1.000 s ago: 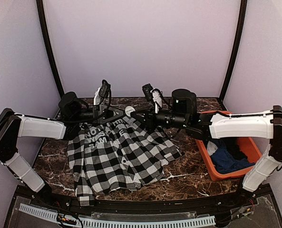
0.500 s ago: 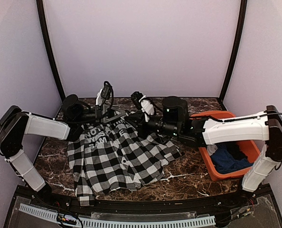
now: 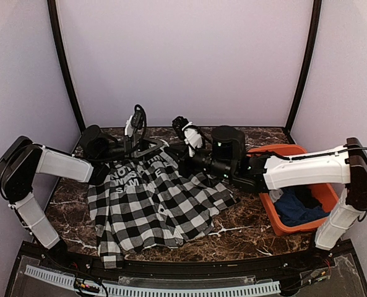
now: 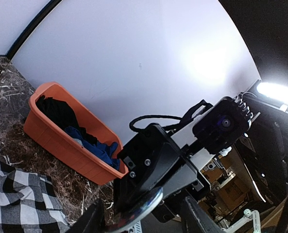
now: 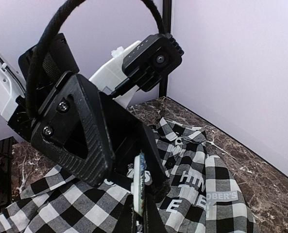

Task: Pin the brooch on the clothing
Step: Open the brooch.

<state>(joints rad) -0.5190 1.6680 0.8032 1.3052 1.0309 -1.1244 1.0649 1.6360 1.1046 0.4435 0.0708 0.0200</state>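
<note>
My arms [image 3: 307,164] were white and black. The shirt [image 3: 152,204] was black-and-white checked with white lettering, the brooch [image 4: 141,208] silvery, the bin [image 3: 275,224] orange, the table [image 3: 245,228] dark marble veined white.

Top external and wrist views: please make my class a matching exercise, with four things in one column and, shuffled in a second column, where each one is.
Things
1. checked shirt
2. blue garment
3. brooch
4. orange bin

Places
A. inside the orange bin
B. spread on the marble table
C. pinched in the right gripper
D. standing at the table's right end

Pairs: 1-B, 2-A, 3-C, 4-D
</note>
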